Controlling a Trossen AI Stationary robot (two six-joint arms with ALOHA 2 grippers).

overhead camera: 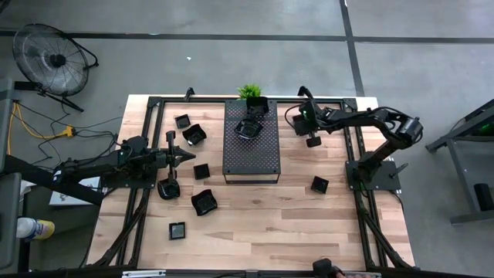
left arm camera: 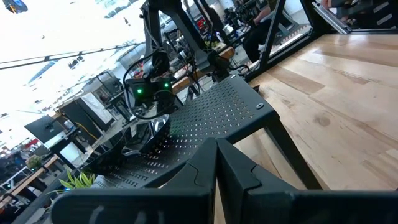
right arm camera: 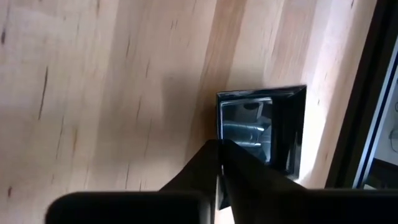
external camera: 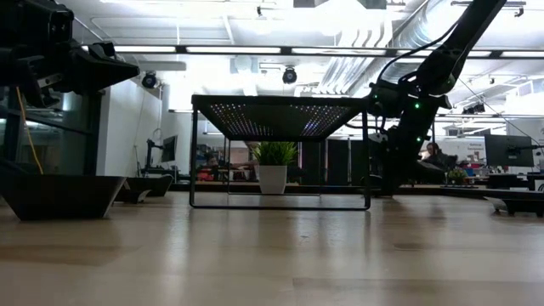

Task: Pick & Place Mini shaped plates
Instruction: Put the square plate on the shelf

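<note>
Small glossy black dishes lie scattered on the wooden table: two (overhead camera: 182, 120) (overhead camera: 194, 134) at the far left, others (overhead camera: 202, 171) (overhead camera: 204, 202) (overhead camera: 177, 229) nearer, and one (overhead camera: 319, 184) to the right. A dish (overhead camera: 248, 127) sits on the perforated tray (overhead camera: 251, 154). My left gripper (overhead camera: 185, 154) (left arm camera: 216, 149) is shut and empty, level, pointing at the tray from the left. My right gripper (overhead camera: 312, 139) (right arm camera: 219, 149) is shut and points down over the edge of a square dish (right arm camera: 264, 134) that lies flat on the table, right of the tray. My right gripper's shut fingertips (right arm camera: 233, 155) stand from above over the square dish's rim (right arm camera: 221, 118), at the side away from the black rail. I cannot tell whether they touch it.
The tray stands on thin legs (external camera: 194, 161) over the table's middle. A small green plant (overhead camera: 249, 93) (external camera: 273, 166) stands at its far end. Black frame rails (overhead camera: 351, 147) (right arm camera: 373, 93) run along the table's sides, one close to the square dish. A fan (overhead camera: 50, 54) stands on the floor.
</note>
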